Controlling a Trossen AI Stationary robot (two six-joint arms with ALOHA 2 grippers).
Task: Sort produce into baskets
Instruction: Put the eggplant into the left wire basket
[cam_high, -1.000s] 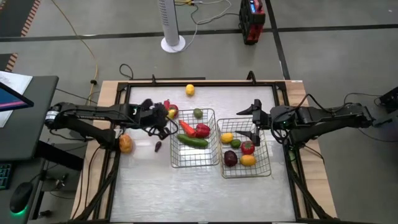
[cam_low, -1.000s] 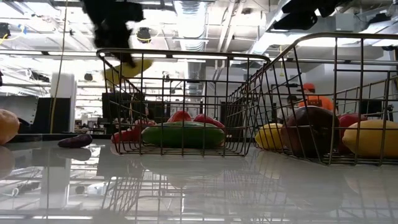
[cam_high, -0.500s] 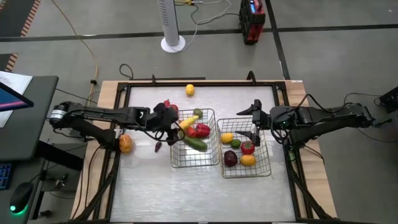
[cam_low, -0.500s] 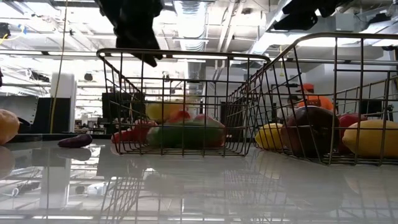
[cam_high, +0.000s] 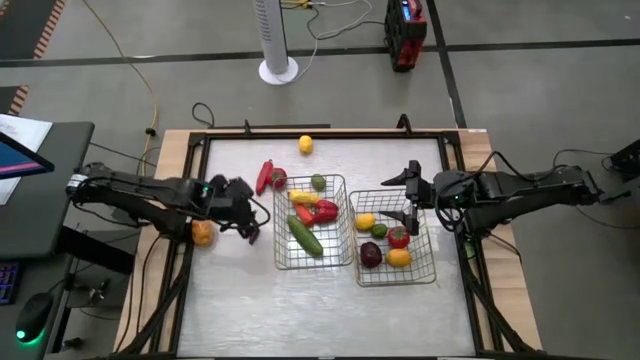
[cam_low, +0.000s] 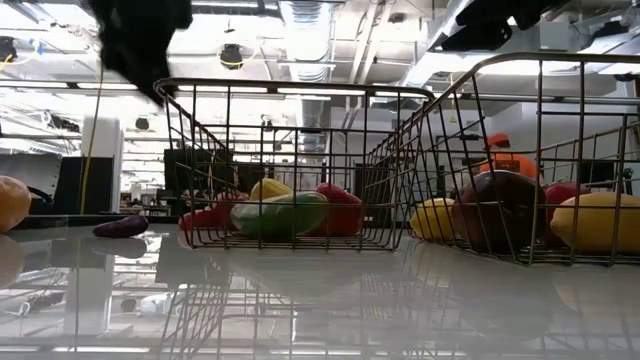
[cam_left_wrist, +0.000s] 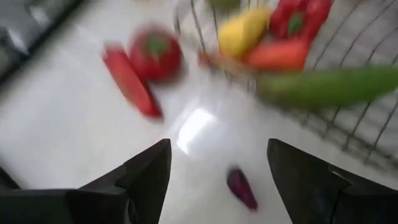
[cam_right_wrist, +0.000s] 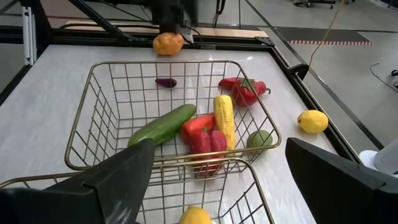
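My left gripper (cam_high: 250, 220) (cam_left_wrist: 217, 180) hangs open over the table just left of the left basket (cam_high: 282, 262), nothing between its fingers. Under it lies a small dark purple piece (cam_left_wrist: 241, 188). The left basket holds a yellow cob (cam_high: 303, 198), red pepper (cam_high: 324, 210), cucumber (cam_high: 305, 236) and green lime (cam_high: 318, 182). A red pepper and a tomato (cam_high: 271, 177), a lemon (cam_high: 305, 144) and an orange fruit (cam_high: 203, 232) rest on the table. My right gripper (cam_high: 412, 196) waits open above the right basket (cam_high: 432, 270), which holds several pieces.
The two wire baskets stand side by side at mid-table, their rims almost touching. A raised black frame (cam_high: 320, 133) runs round the table. Bare tabletop lies in front of the baskets, toward the near edge (cam_high: 320, 320).
My left gripper carried the yellow cob rightward over the left basket and let go of it; the cob dropped in beside the red pepper. The cucumber in the basket turned to lie more slanted. The gripper then drew back toward the table's left edge.
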